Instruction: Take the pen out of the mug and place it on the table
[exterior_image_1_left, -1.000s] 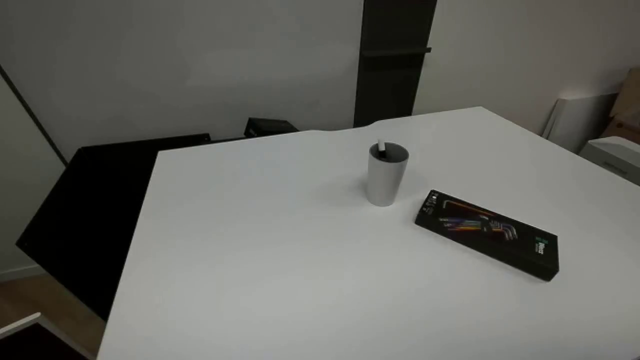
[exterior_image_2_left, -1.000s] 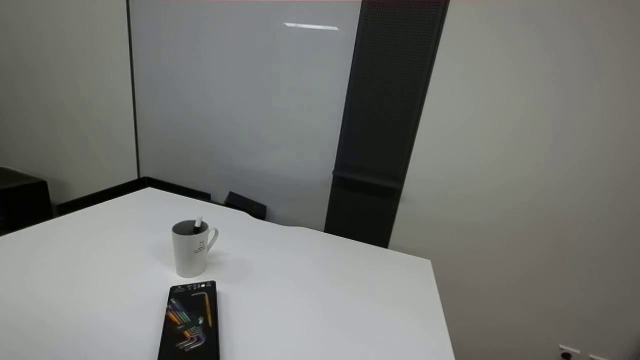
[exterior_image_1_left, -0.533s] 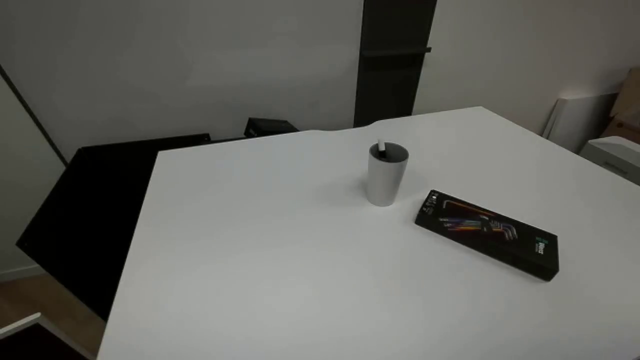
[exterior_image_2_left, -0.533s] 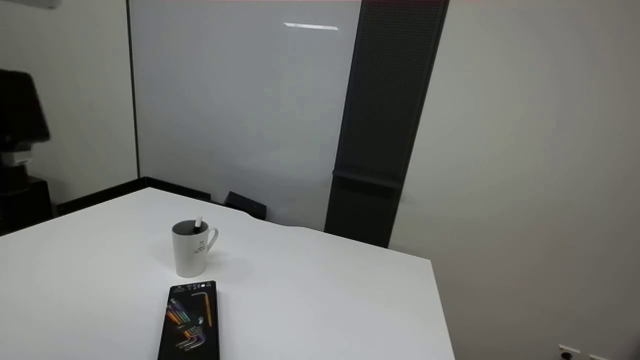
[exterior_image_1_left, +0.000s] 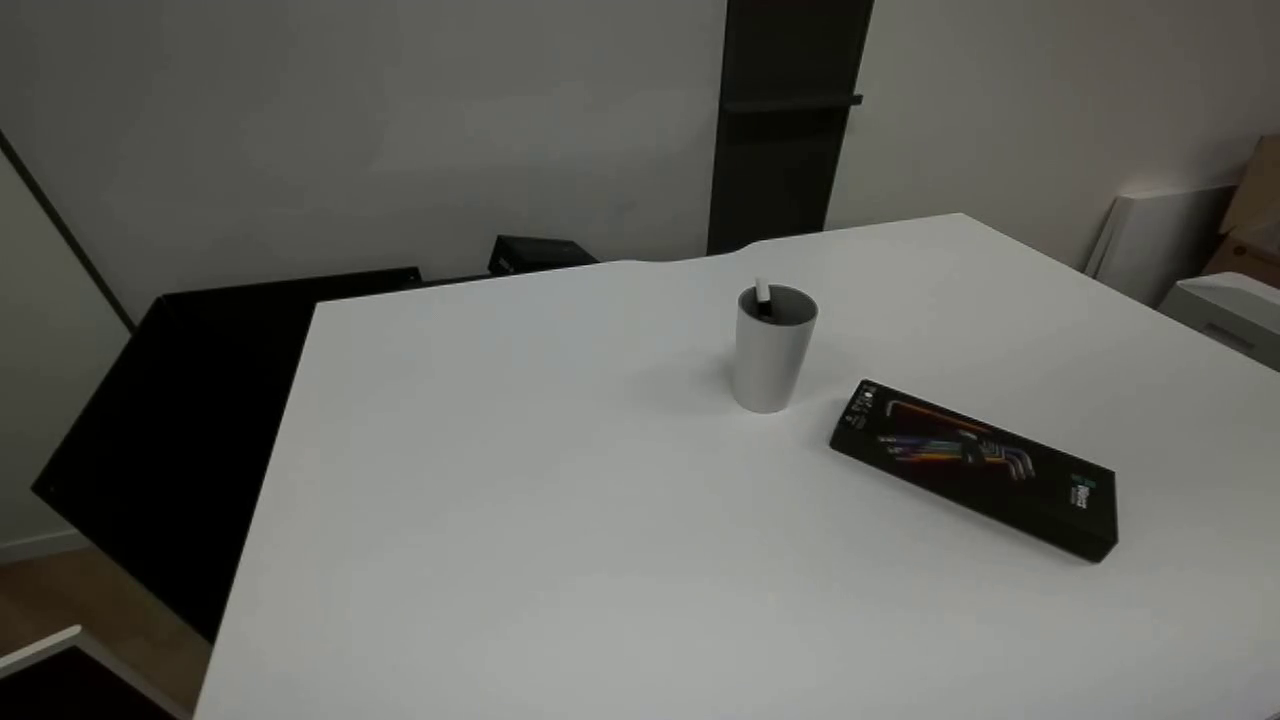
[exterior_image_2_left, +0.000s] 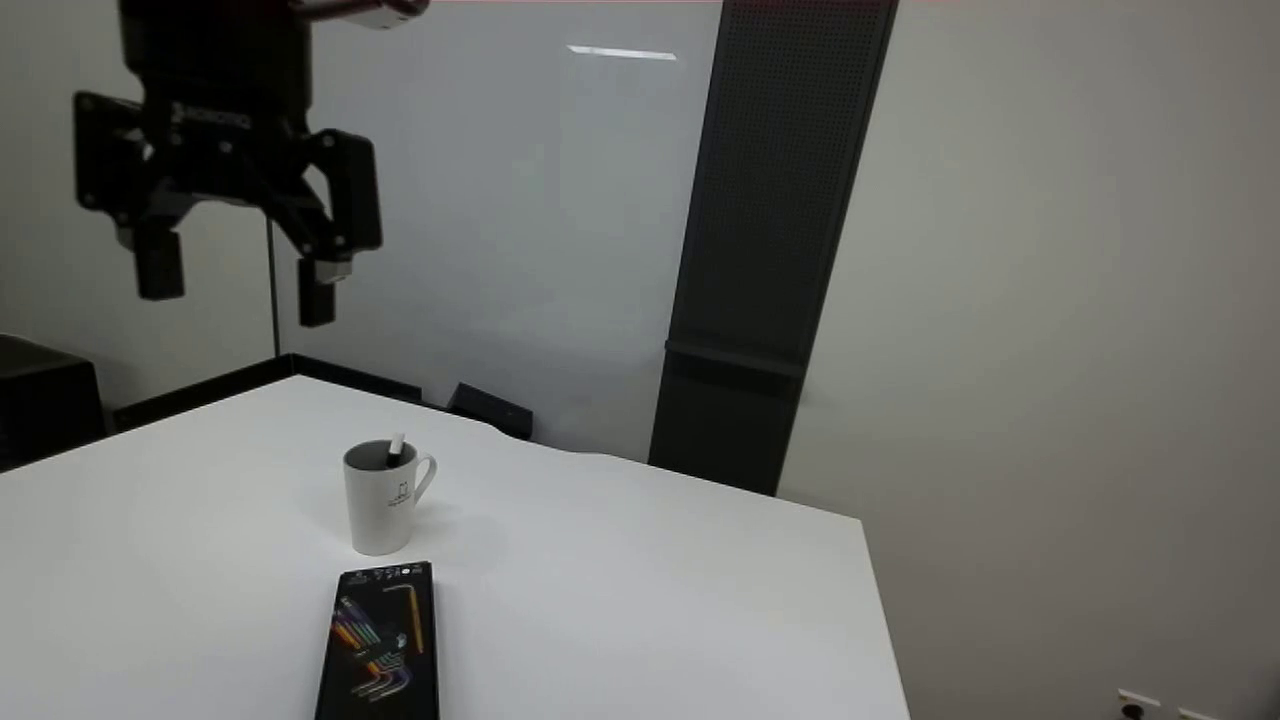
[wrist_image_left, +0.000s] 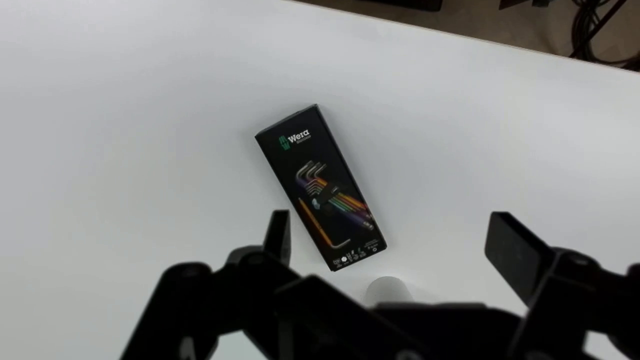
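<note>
The mug stands upright on the white table; an exterior view shows the mug's handle on its right side. The pen leans inside the mug, its white end above the rim; the pen's dark part below enters the mug and the rest is hidden. My gripper is open and empty, fingers pointing down, in the air well above the table, showing up and left of the mug. In the wrist view my open gripper partly covers the mug; the pen is hidden there.
A flat black box with coloured hex keys printed on it lies close to the mug, in both exterior views and the wrist view. A black surface lies beyond the table's left edge. A wall with a dark panel stands behind.
My arm was out of both exterior views a second ago, then entered at the left of one. Now my open gripper shows there, above the table. Mug, pen and box have not moved.
</note>
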